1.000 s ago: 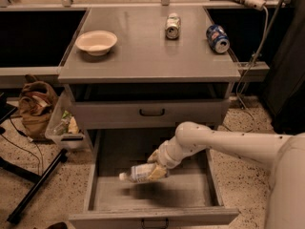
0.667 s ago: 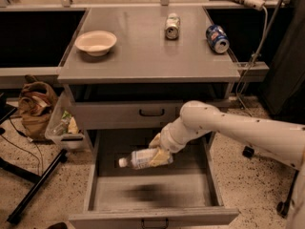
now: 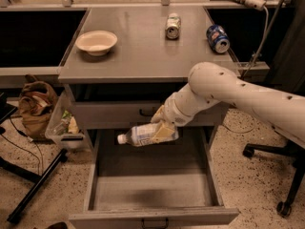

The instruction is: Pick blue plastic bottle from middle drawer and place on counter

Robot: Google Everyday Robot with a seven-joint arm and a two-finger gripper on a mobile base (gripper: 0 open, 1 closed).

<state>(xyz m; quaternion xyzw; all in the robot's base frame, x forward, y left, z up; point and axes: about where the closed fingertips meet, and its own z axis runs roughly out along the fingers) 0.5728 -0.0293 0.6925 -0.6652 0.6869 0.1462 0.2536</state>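
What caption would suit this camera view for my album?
The gripper holds the small clear plastic bottle sideways above the open grey metal middle drawer, below the grey counter.

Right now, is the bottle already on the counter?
No, the tool holds the bottle in the air over the open drawer, below the front edge of the counter.

Claw (image 3: 163, 124), blue plastic bottle (image 3: 142, 135) below counter (image 3: 143, 56) edge; gap between bowl (image 3: 96, 42), cans (image 3: 173, 26).
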